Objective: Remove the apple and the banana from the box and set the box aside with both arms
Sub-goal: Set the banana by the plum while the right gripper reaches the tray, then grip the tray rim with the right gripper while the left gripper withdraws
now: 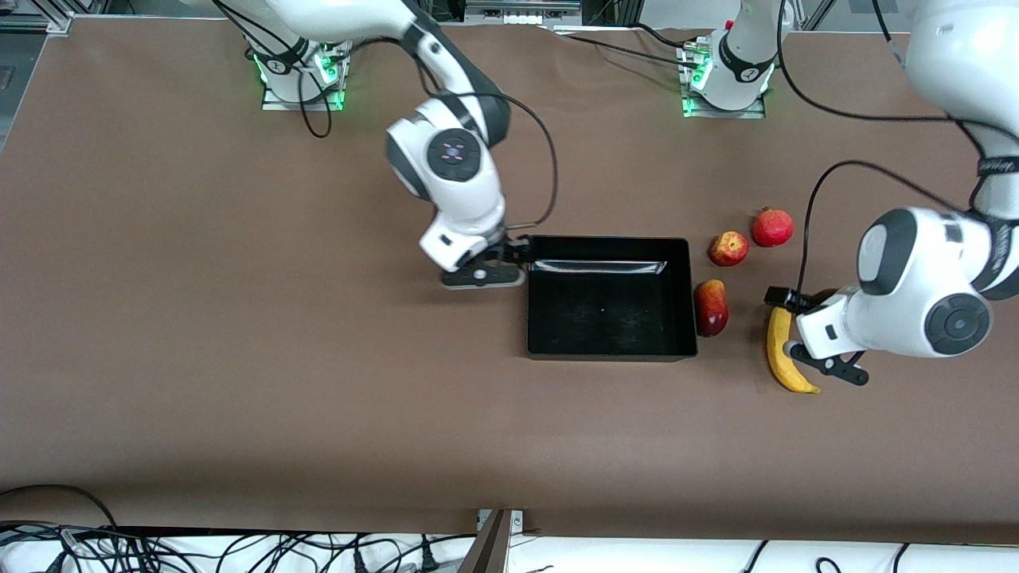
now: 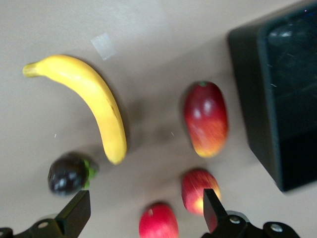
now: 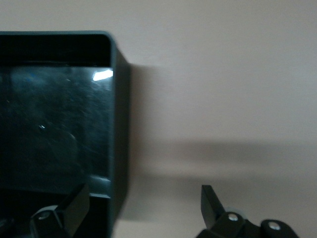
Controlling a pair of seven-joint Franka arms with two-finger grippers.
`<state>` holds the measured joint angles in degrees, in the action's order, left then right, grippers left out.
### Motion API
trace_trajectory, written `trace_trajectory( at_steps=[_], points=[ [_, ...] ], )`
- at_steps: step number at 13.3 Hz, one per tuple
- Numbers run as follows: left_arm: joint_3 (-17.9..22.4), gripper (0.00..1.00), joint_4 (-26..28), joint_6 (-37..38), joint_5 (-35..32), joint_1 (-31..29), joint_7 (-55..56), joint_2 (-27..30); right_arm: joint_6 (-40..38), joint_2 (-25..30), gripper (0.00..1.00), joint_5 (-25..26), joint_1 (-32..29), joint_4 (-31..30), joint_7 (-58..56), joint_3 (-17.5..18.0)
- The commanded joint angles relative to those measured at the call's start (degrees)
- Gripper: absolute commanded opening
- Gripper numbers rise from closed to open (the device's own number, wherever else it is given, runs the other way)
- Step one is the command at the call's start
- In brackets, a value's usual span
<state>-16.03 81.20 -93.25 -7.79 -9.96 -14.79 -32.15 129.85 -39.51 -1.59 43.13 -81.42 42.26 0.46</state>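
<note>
The black box [image 1: 609, 346] lies mid-table, open and empty. My right gripper [image 1: 519, 253] is open at the box's corner toward the right arm's end. In the right wrist view [image 3: 143, 204] one finger is above the box [image 3: 59, 124] and the other above the table beside it. A yellow banana [image 1: 782, 354] lies toward the left arm's end. My left gripper [image 1: 800, 318] hovers open and empty over the banana's farther end. The left wrist view shows it [image 2: 143, 210] above the banana [image 2: 94, 101], a red-and-yellow apple [image 2: 198, 191] and the box [image 2: 282, 94].
A red mango-shaped fruit [image 1: 711, 307] lies against the box's wall toward the left arm's end. The apple [image 1: 728, 248] and a round red fruit [image 1: 772, 227] lie farther from the camera. A dark purple fruit [image 2: 67, 173] lies beside the banana's tip.
</note>
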Motion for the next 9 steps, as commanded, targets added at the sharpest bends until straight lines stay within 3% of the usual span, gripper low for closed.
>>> trace_trajectory(
  at_steps=[1,2,3,5,6,7,9],
  points=[
    [0.38,1.0,-5.42,5.96,-0.56,0.64,-0.07,2.44,5.39,-5.83,0.99,-0.35,2.48,3.46,4.57,-0.9],
    [0.38,1.0,-8.57,7.36,-0.47,0.29,-0.07,2.53,6.81,-6.89,0.97,-0.17,3.1,3.55,5.45,-1.08],
    [0.56,1.0,-10.95,9.38,-0.64,0.38,-0.07,2.53,7.43,-7.6,0.87,0.0,3.28,3.46,5.46,-1.17],
    [0.82,1.0,-14.48,12.11,-0.65,0.73,0.11,2.8,7.26,-7.78,0.49,0.09,3.46,3.46,5.37,-1.34],
    [0.74,1.0,-16.15,12.38,0.31,-0.31,-0.07,2.89,7.17,-7.69,0.21,0.18,3.37,3.46,5.03,-1.34],
    [0.56,1.0,-17.73,13.17,0.23,-0.93,-0.07,2.89,7.17,-7.78,0.0,0.27,3.37,3.46,4.85,-1.43],
    [1.35,1.0,-17.84,15.72,-0.2,-0.77,0.72,6.02,7.0,-7.52,0.0,1.67,3.28,3.46,4.41,-1.87]
  ],
)
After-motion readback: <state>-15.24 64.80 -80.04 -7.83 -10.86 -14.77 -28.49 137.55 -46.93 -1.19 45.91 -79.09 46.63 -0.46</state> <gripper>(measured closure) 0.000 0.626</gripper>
